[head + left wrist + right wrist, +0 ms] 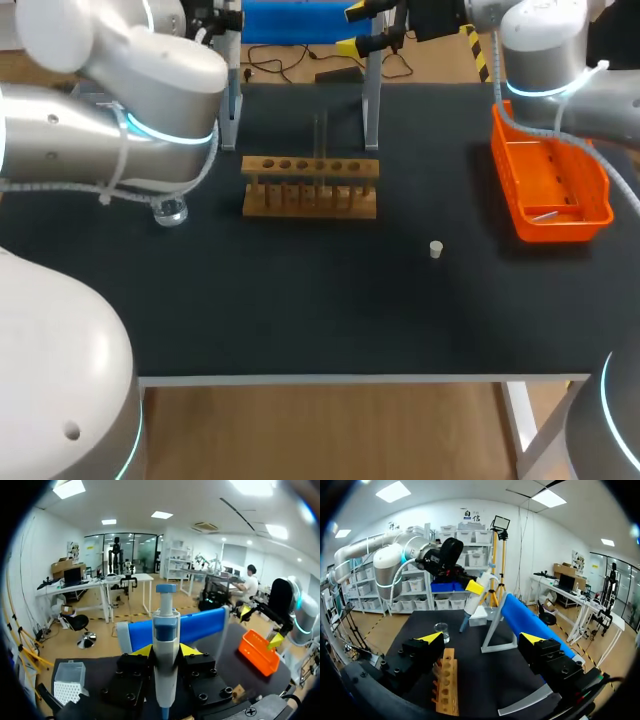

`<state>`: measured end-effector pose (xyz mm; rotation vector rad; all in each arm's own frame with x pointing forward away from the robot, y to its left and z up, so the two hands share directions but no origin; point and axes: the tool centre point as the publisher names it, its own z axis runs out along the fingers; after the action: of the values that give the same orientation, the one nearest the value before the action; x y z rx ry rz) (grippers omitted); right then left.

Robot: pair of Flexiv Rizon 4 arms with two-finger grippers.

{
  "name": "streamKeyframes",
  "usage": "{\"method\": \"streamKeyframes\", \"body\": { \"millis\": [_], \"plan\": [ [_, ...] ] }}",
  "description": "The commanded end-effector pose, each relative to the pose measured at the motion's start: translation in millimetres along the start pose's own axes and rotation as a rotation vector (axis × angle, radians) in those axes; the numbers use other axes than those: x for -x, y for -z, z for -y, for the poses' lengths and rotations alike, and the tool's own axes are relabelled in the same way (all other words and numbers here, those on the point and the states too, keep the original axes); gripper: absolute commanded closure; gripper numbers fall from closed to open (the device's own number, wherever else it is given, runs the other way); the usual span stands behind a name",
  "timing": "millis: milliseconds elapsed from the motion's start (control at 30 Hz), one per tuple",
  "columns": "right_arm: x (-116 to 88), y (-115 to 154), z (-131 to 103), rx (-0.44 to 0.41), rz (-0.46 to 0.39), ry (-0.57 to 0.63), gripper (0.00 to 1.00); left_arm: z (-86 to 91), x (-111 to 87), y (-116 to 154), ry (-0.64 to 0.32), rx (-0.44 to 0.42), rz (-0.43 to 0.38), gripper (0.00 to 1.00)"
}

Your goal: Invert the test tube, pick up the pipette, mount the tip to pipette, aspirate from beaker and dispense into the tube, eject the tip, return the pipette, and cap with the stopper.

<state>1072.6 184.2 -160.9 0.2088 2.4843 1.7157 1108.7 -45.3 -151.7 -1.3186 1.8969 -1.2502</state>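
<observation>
One stopper [436,249]: small and pale, standing alone on our black table [300,320], nearest to us and well apart from rack and basket.
Beaker [170,210]: clear glass, on the table under our left arm's elbow, left of the rack.
Rack [310,187]: wooden, with a row of holes along its top, at mid-table; in the right wrist view it lies below our spread fingers.
Basket [550,180]: orange, at the table's right side, beneath our right arm.
Tip box [69,680]: clear, lidded, on the table beside our left gripper.
Stand [300,20]: a blue trough on metal legs at the far edge.
Left gripper [165,650]: its fingers are pressed against the pipette [165,625] from both sides, holding it upright with the plunger on top, in the air near the stand.
Right gripper [481,637]: its fingers are spread wide with nothing between them; it is raised at the far edge, facing our left arm.
Test tube: we cannot make it out with certainty.
</observation>
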Motion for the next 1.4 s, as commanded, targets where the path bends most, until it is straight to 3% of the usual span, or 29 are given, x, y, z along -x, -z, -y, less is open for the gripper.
{"method": "streamKeyframes", "body": {
  "millis": [33, 733, 1400],
  "plan": [
    [1, 1, -1, -0.004, -0.004, -0.001, 0.00, 6.6, -0.6, -14, -0.016, 0.032, 0.051, 1.00],
    [1, 1, -1, -0.004, -0.004, -0.001, 0.00, 5.3, 29.1, -44, 0.029, 0.067, 0.161, 1.00],
    [1, 1, -1, -0.004, -0.004, -0.001, 0.00, -4.2, 31.3, -64, 0.047, 0.112, 0.189, 1.00]
  ]
}}
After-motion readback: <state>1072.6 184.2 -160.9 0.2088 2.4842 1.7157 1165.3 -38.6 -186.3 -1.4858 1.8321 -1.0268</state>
